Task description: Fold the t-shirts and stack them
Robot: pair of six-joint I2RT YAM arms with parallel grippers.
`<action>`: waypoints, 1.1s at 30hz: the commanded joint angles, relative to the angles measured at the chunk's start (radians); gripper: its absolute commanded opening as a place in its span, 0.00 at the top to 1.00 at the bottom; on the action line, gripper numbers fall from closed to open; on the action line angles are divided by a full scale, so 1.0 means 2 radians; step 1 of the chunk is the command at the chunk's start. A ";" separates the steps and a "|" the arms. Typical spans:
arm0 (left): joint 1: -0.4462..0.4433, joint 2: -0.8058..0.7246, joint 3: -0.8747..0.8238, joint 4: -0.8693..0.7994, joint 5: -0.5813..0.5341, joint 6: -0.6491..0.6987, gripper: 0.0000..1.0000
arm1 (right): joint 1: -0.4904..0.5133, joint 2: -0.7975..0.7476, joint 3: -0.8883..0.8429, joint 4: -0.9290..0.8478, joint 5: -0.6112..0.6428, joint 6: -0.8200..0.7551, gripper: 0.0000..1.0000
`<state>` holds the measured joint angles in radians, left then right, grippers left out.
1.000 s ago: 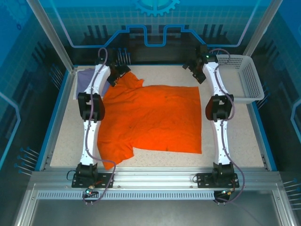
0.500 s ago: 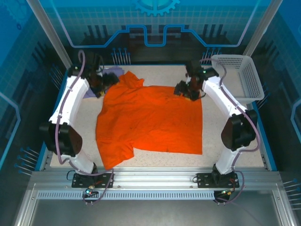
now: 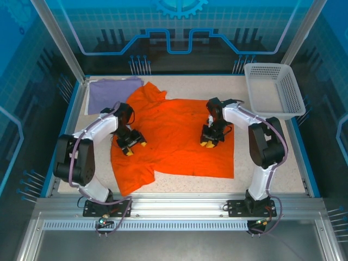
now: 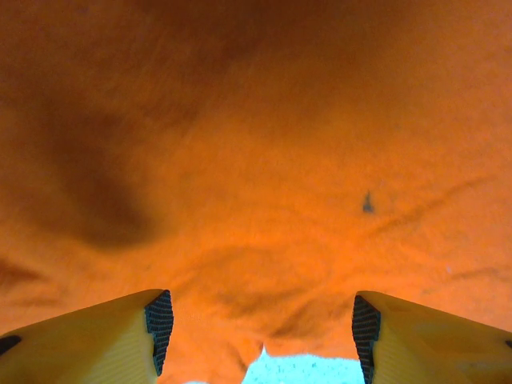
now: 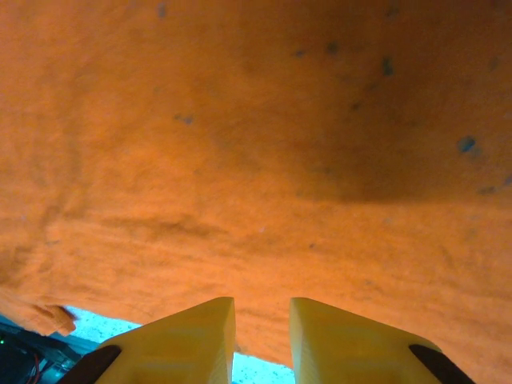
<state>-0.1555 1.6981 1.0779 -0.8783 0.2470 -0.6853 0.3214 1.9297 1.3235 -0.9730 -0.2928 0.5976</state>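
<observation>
Left gripper (image 3: pixel 135 147), yellow-tipped two-finger type: jaws stand well apart, pointed down onto the bright orange cloth t-shirt (image 3: pixel 174 136) at the garment's 9 o'clock border. In the left wrist view the gripper (image 4: pixel 260 336) has rumpled orange t-shirt (image 4: pixel 256 160) between and ahead of its fingers (image 4: pixel 112 340), with the cloth's edge and a sliver of pale table at 6 o'clock; nothing is clamped. Right gripper (image 3: pixel 209 140), same type: planted on the orange t-shirt toward its 3 o'clock side, just inside the edge. In the right wrist view this gripper (image 5: pixel 262 336) has its fingers (image 5: pixel 180 344) drawn nearly together, leaving a slim gap in which the hem of the orange t-shirt (image 5: pixel 256 160) shows; whether the cloth is actually pinched cannot be told. Orange t-shirt: spread mostly flat at the centre of the speckled beige table (image 3: pixel 272 157), lightly creased, one lobe reaching to 7 o'clock near the left arm's base. Pale lavender-purple cloth t-shirt (image 3: pixel 109 93): lying flat at the table's 10 o'clock corner, its near edge just beside the orange one. White plastic mesh basket (image 3: pixel 291 95): at 2 o'clock, well apart from both grippers.
</observation>
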 commanded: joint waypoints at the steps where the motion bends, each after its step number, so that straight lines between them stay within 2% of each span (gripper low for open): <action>1: -0.001 0.042 0.000 0.037 0.019 -0.013 0.37 | -0.031 0.038 -0.004 0.011 0.001 -0.004 0.75; 5: -0.004 0.089 0.025 0.057 0.038 -0.015 0.37 | -0.059 0.077 0.029 0.008 0.001 -0.013 0.75; 13: -0.014 0.165 0.129 0.046 0.057 -0.027 0.37 | -0.103 0.131 0.143 -0.030 -0.016 -0.012 0.76; 17: -0.014 0.216 0.200 0.013 0.058 -0.014 0.37 | -0.123 0.176 0.222 -0.066 -0.013 -0.015 0.77; 20: -0.021 0.215 0.228 -0.009 0.051 -0.008 0.37 | -0.129 0.185 0.251 -0.078 -0.026 -0.016 0.79; 23: -0.040 0.176 0.255 -0.058 0.027 0.010 0.36 | -0.127 0.167 0.256 -0.085 -0.048 -0.026 0.79; 27: -0.068 0.064 0.259 -0.123 -0.011 0.017 0.28 | -0.114 0.117 0.254 -0.098 -0.075 -0.050 0.77; 30: -0.076 -0.031 0.206 -0.161 -0.035 -0.005 0.25 | -0.106 0.069 0.231 -0.092 -0.079 -0.049 0.77; 33: -0.076 -0.128 0.101 -0.164 -0.047 -0.039 0.25 | -0.105 0.016 0.184 -0.068 -0.080 -0.034 0.75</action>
<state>-0.3145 1.5623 1.4200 -1.0676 0.2165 -0.7021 0.1024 2.0716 1.7473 -1.1023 -0.4133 0.5270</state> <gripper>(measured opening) 0.748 0.248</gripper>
